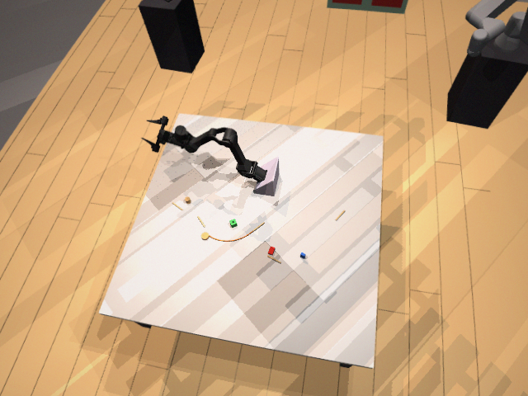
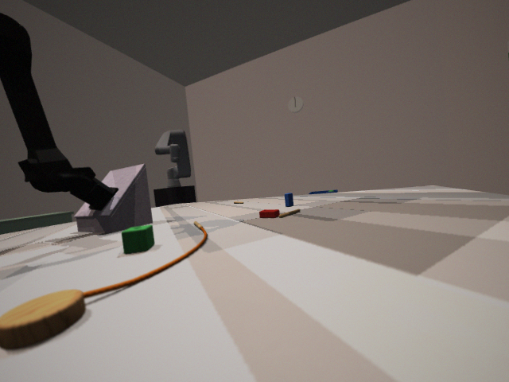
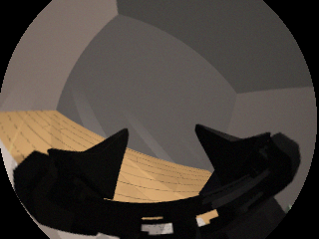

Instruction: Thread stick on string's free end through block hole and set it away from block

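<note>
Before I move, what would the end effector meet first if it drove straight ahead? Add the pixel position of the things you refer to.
Probably nothing close: the open end effector [image 1: 144, 129] [image 3: 162, 129] points out past the table's edge [image 1: 170, 128], toward the grey wall [image 3: 164, 90]. Its height and depth are unclear.

Top: high above the worktop [image 1: 238, 294], looking steeply down, whole surface in frame
Exterior: low, close to the button [image 2: 44, 314] [image 1: 205, 235], facing across toward the wall clock [image 2: 295, 104]
Wrist: just behind the claw [image 3: 161, 128] [image 1: 144, 129], facing outward past its fingers
Shared by top and exterior: button, string [image 1: 230, 240] [image 2: 164, 267]
</note>
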Controlling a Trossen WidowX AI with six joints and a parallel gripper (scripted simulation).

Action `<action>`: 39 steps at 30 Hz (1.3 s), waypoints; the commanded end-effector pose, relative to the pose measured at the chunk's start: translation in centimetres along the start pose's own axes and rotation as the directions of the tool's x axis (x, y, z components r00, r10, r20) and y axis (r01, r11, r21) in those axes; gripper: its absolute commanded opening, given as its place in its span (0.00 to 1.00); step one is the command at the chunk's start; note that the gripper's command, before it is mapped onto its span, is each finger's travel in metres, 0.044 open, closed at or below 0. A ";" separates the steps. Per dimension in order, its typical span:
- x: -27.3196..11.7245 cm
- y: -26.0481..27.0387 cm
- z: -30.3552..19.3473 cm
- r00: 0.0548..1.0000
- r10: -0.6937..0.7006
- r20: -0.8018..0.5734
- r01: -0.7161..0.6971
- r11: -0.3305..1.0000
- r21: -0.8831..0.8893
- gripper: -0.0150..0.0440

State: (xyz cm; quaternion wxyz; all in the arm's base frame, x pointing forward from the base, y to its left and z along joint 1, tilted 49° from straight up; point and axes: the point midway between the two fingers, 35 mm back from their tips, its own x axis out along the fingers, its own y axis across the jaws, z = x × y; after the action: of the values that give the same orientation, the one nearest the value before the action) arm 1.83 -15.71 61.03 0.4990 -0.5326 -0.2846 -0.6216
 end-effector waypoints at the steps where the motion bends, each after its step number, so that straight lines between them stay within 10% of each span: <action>1: -0.1 4.4 -4.4 0.980 0.092 -0.177 -0.076 0.992 0.096 1.00; 10: -4.4 17.3 -10.0 0.788 0.427 -0.443 -0.320 0.899 0.298 1.00; 22: -17.0 32.6 -8.5 0.307 0.785 -0.538 -0.664 0.582 0.470 1.00; 39: -41.5 37.7 2.9 -0.418 0.711 -0.566 -0.909 -0.320 0.269 1.00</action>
State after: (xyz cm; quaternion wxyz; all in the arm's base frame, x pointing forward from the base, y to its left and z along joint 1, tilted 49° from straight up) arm 35.24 -16.77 19.72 0.7907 -0.3549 0.4557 -0.2029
